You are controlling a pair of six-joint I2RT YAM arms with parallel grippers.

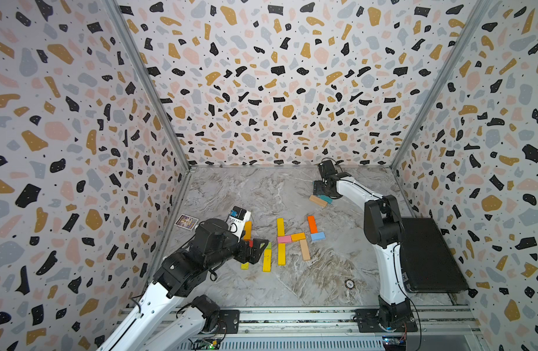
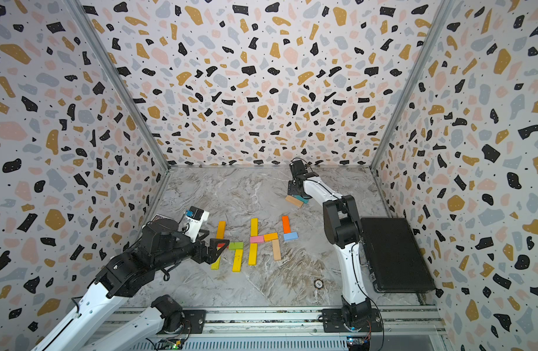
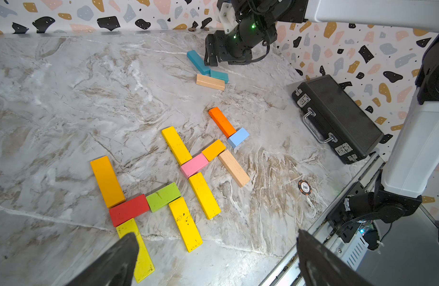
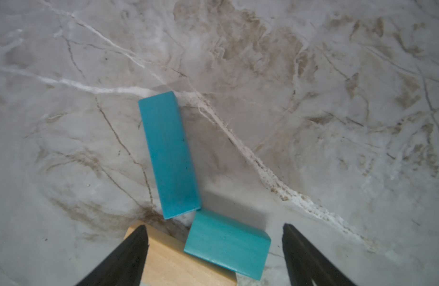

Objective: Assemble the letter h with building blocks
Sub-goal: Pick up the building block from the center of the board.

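Observation:
Building blocks lie flat on the marble table. Near my left gripper (image 3: pixel 216 234), which is open and empty, sit an orange bar (image 3: pixel 107 180), a red one (image 3: pixel 129 209), a green one (image 3: pixel 163 196) and two yellow bars (image 3: pixel 185 224). One left finger overlaps the lime-yellow bar (image 3: pixel 144 260). In the middle, yellow (image 1: pixel 280 226), pink (image 1: pixel 284 239), orange (image 1: pixel 298 236), tan (image 1: pixel 304 249) and yellow (image 1: pixel 281 253) blocks form a letter shape. An orange-red bar (image 1: pixel 312 224) and a light blue block (image 1: pixel 317 236) lie beside it. My right gripper (image 4: pixel 214 225) hangs open over a short teal block (image 4: pixel 227 247), a tan block (image 4: pixel 168 260) and a long teal bar (image 4: pixel 168 156).
A black case (image 1: pixel 428 255) lies by the right wall. A small picture card (image 1: pixel 186 221) sits at the left wall and a poker chip (image 1: pixel 349 283) lies near the front. The metal rail (image 1: pixel 292 316) bounds the table's front edge.

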